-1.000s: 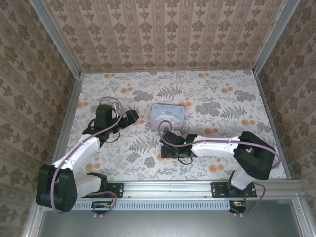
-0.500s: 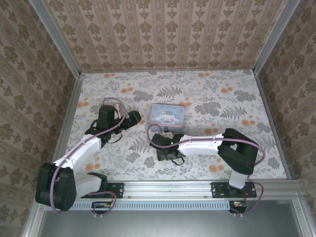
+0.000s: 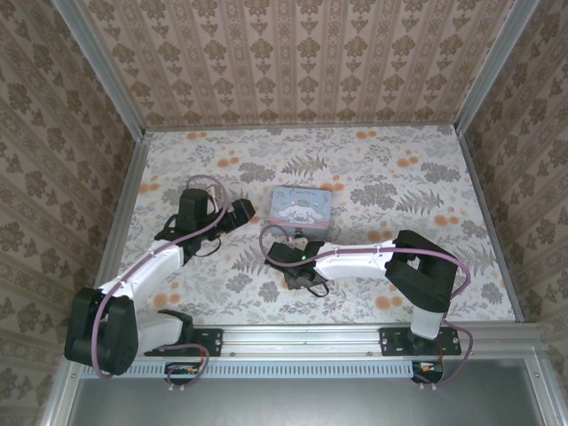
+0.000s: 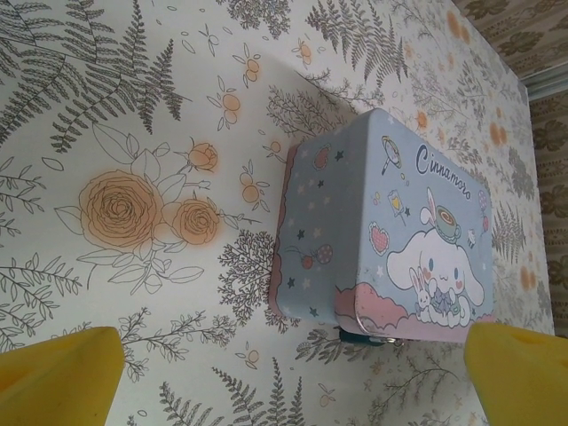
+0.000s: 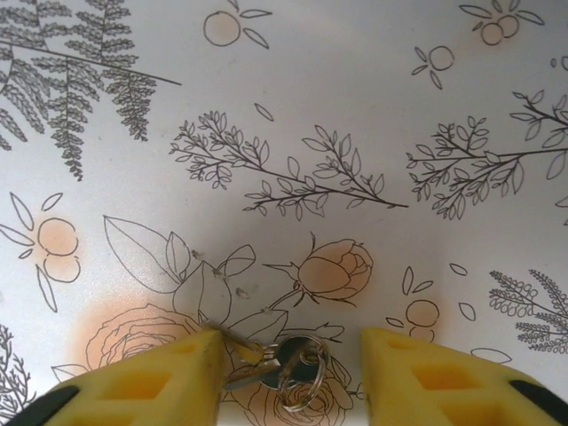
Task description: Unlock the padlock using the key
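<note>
The key (image 5: pixel 277 366) is a small metal key on a split ring, lying flat on the flowered floor. My right gripper (image 5: pixel 288 359) is low over it with a yellow finger on each side. The left finger (image 5: pixel 155 382) touches the key's blade, and the right finger (image 5: pixel 444 377) is still apart from the ring. The padlock (image 4: pixel 355 335) is a small dark lock peeking out under the near edge of the pale-blue cartoon tin (image 4: pixel 390 240). My left gripper (image 4: pixel 288 390) is open wide just short of the tin. From above, the left gripper (image 3: pixel 241 211) points at the tin (image 3: pixel 302 206).
The patterned floor (image 3: pixel 373 177) is walled in on three sides, with a metal rail (image 3: pixel 302 342) along the near edge. The right arm (image 3: pixel 355 260) stretches leftward across the floor in front of the tin.
The right gripper slid left and settled over the key, its jaws narrowing around it. The left gripper crept slightly closer to the tin and stayed open.
</note>
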Action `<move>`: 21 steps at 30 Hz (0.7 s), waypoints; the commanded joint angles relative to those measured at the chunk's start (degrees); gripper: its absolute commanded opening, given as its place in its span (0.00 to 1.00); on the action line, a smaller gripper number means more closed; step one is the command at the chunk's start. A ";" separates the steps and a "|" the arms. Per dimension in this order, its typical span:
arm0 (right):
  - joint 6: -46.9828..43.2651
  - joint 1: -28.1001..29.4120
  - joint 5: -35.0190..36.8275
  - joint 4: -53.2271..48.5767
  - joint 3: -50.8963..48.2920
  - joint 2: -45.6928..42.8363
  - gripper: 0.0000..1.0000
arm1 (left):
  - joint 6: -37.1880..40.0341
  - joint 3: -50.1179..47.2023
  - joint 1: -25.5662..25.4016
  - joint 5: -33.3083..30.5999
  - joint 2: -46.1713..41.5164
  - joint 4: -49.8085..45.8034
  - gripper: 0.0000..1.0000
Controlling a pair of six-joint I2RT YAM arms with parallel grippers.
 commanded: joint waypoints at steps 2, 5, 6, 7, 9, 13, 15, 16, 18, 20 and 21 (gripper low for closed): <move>-0.33 0.67 -2.49 2.20 -1.67 2.37 0.31 | -0.91 -0.25 -0.53 0.40 0.41 0.86 1.00; -0.30 0.60 -2.30 2.63 -2.24 1.89 0.20 | -0.73 -0.07 -0.70 0.14 0.50 0.66 1.00; -0.37 0.54 -2.24 2.72 -2.41 1.65 0.17 | -0.73 -0.05 -0.78 0.06 0.55 0.67 1.00; -0.29 0.35 -2.29 2.89 -2.71 1.53 0.14 | -0.75 0.06 -0.87 -0.03 0.66 0.68 1.00; -0.32 0.06 -2.42 3.42 -3.18 0.94 0.08 | -0.74 0.15 -1.01 -0.04 0.94 0.62 1.00; -0.37 -0.95 -2.60 4.55 -4.57 -1.11 0.00 | -0.73 0.41 -1.53 -0.21 1.42 0.63 1.00; -0.30 -1.40 -2.68 5.00 -5.26 -2.59 0.00 | -0.66 0.50 -1.76 -0.28 1.47 0.52 1.00; -0.30 -1.66 -2.73 5.28 -5.73 -3.58 0.00 | -0.65 0.59 -1.93 -0.30 1.47 0.40 1.00; -0.14 -2.31 -3.01 6.18 -6.81 -5.57 0.00 | -0.61 0.85 -2.12 -0.43 1.46 0.12 1.00; 0.49 -3.09 -3.75 7.86 -8.49 -8.04 0.00 | -0.38 1.11 -2.45 -0.24 1.61 -0.17 1.00; 0.89 -3.58 -4.33 8.98 -9.46 -9.28 0.00 | -0.38 1.21 -2.70 -0.21 1.64 -0.34 1.00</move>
